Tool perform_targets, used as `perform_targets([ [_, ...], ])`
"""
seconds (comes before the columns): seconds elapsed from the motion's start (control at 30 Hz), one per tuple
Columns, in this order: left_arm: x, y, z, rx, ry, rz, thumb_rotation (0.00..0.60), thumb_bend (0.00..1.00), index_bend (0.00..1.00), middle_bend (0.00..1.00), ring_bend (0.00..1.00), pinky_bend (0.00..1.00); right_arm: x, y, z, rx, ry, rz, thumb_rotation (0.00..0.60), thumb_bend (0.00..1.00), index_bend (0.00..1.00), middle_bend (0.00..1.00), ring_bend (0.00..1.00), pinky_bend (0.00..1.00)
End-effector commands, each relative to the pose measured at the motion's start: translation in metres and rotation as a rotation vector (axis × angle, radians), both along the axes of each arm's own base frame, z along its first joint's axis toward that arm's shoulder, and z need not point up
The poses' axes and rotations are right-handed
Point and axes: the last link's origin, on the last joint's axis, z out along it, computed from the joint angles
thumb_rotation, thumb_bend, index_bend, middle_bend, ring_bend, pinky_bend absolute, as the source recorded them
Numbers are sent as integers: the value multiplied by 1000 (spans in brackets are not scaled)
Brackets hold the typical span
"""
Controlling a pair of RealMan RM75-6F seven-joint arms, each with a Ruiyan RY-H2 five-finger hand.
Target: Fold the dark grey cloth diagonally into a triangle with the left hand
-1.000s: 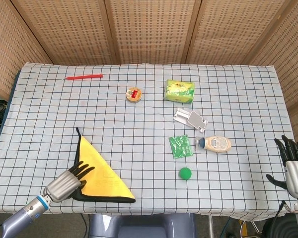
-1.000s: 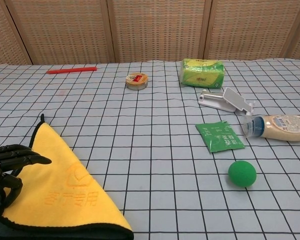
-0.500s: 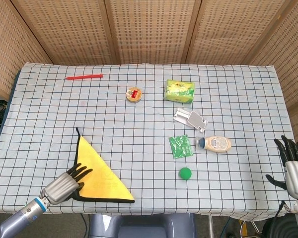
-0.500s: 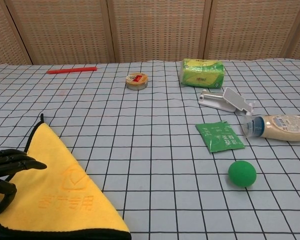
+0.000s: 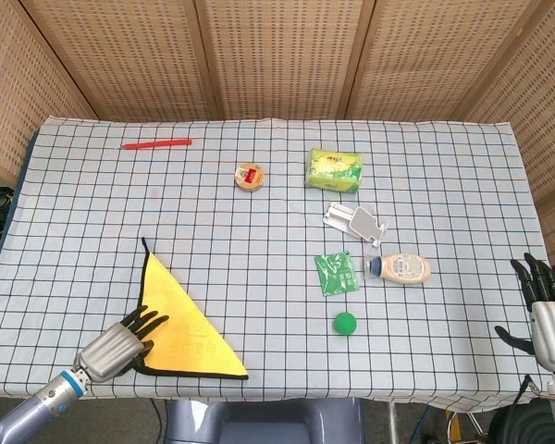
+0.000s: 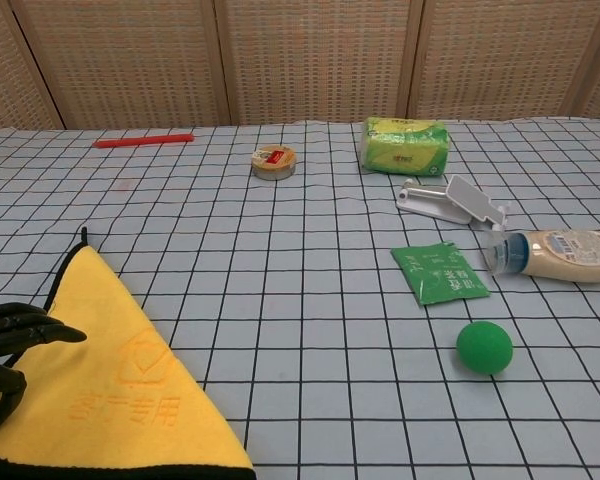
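Checked tablecloth covers my whole workspace. Nearest me, at the front left, the cloth lies folded into a triangle, yellow face up with a dark edge. My left hand rests its spread fingertips on the cloth's left edge, gripping nothing. My right hand hangs off the table's right edge, fingers apart and empty. Farther in I see a green ball, a green sachet and a bottle lying on its side.

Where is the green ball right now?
In the head view the green ball sits right of centre near the table's front edge, just below the green packet.
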Motion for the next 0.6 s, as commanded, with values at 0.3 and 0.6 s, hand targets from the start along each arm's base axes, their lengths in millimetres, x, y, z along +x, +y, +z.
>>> perform_targets([
  [0.3, 0, -2, 3, -18, -21, 0, 600, 212, 10, 0, 0, 0, 1, 1, 0, 0, -1, 3, 600, 0, 0, 0, 0, 0],
  [0.6, -1, -8, 28, 17, -117, 36, 600, 114, 0, 0, 0, 0, 3, 2, 0, 3, -4, 12, 600, 0, 0, 0, 0, 0],
])
